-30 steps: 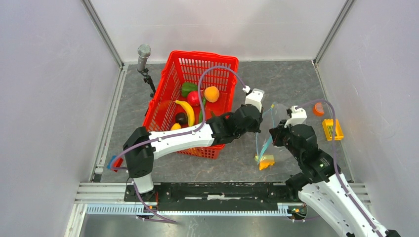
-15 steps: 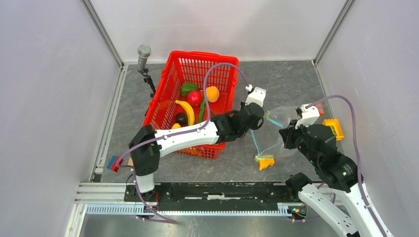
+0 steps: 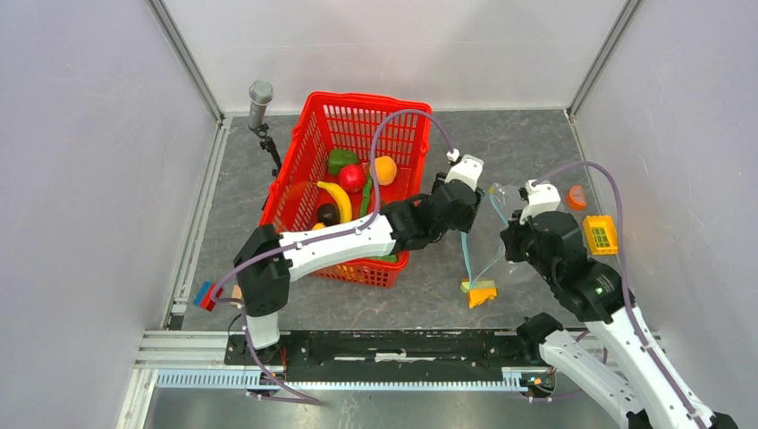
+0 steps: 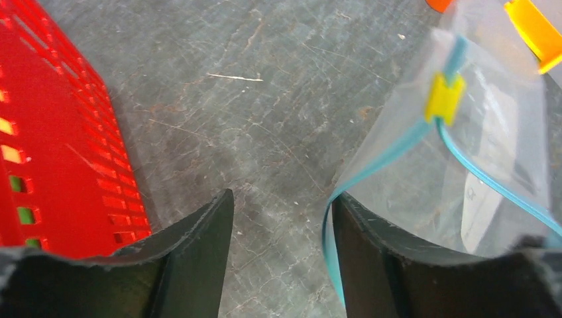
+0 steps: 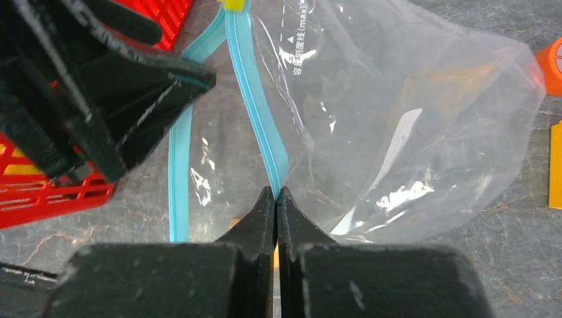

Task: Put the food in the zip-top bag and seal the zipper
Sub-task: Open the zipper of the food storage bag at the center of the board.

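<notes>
The clear zip-top bag hangs over the table between my two grippers, its mouth spread apart. My right gripper is shut on one light blue zipper lip. My left gripper is open; the other blue lip lies against the inner face of its right finger. A yellow slider sits on the zipper. The food is in the red basket: a banana, an apple, an orange, a green pepper and a dark eggplant.
A yellow-orange block lies on the table below the bag. A small yellow crate and an orange piece sit to the right. A microphone stand stands left of the basket, and a blue-red block lies near the left rail.
My left gripper has opened and let go of the bag's lip. My right arm swung right with the bag, then came back a little to the left, still shut on the zipper.
</notes>
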Available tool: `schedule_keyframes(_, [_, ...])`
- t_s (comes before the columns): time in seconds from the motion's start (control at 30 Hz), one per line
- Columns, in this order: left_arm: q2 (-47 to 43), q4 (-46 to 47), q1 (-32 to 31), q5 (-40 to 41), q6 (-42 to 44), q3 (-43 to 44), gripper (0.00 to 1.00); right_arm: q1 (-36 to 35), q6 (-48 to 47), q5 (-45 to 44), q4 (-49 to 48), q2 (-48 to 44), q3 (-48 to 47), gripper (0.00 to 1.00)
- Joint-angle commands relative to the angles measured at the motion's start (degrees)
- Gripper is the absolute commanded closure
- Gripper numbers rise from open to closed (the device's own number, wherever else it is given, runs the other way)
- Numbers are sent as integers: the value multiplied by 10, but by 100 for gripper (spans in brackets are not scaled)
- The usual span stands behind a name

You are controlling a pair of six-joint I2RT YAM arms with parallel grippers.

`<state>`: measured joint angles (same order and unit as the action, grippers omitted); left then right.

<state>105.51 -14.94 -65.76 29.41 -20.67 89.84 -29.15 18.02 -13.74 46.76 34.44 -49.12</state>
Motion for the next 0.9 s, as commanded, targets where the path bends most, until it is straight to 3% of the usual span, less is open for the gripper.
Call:
schedule_keyframes(0.0, [-24, 5, 4, -80, 1, -1, 31, 0, 18, -30, -89, 32, 23, 100])
schedule_keyframes(0.1, [-47, 5, 4, -122, -14, -9, 21, 0, 23, -40, -119, 46, 33, 100])
schedule_keyframes(0.33, [-75, -9, 5, -151, -5, -1, 13, 0, 23, -37, -141, 72, 33, 100])
schedule_keyframes(0.43, [-55, -36, 6, -147, -19, 7, 14, 0, 28, -41, -148, 64, 30, 100])
schedule_keyframes(0.6, [-49, 16, 6, -167, -58, -31, 15, 0, 26, -25, -141, 65, 14, 100])
schedule_keyframes(0.8, [-19, 25, 6, -181, -69, -27, 25, 0, 29, -21, -136, 53, -5, 100])
schedule_keyframes(0.87, [-11, 31, 6, -189, -74, -28, 35, 0, 25, -13, -130, 57, -21, 100])
